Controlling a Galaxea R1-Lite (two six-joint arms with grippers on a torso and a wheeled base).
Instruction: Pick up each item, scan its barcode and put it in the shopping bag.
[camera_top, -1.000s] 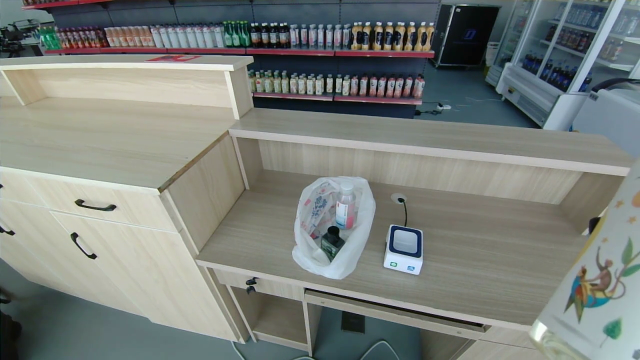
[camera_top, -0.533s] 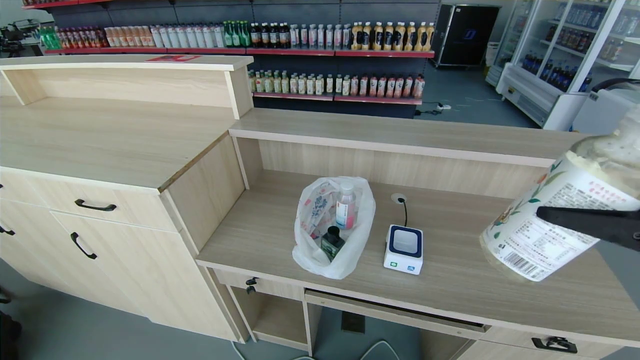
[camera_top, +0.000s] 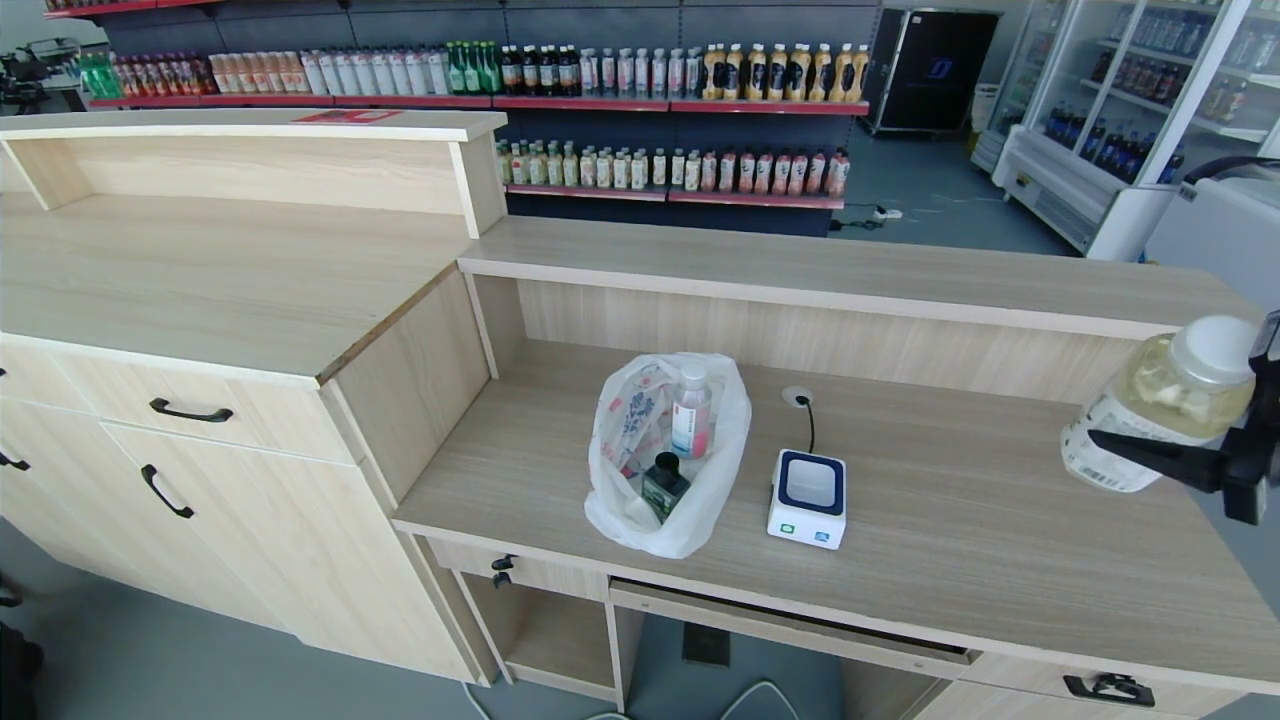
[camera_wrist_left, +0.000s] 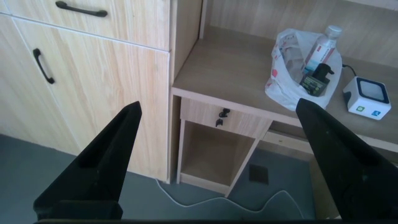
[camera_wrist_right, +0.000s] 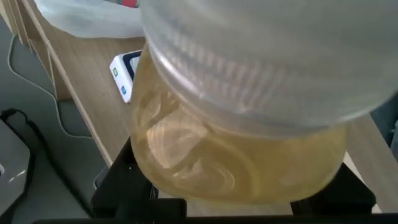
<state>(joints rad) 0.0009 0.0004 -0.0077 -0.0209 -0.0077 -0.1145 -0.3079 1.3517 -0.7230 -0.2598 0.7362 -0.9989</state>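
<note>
Now the right fingers (camera_top: 1150, 455) pinch the bottle (camera_top: 1160, 405) at the head view's right edge, cap toward upper right. Within the last second it moved from the lower-right corner and receded from the camera. Left fingers (camera_wrist_left: 99, 168) spread before the cabinet (camera_wrist_left: 93, 56). On the desk (camera_top: 980, 540), scanner (camera_top: 806, 497) at centre, shopping bag (camera_top: 668, 450) just left. Judgement: scan pending, bagging after.

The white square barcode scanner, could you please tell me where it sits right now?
In the head view the white square barcode scanner sits on the lower wooden counter, just right of the white plastic shopping bag, near the front edge.
</note>
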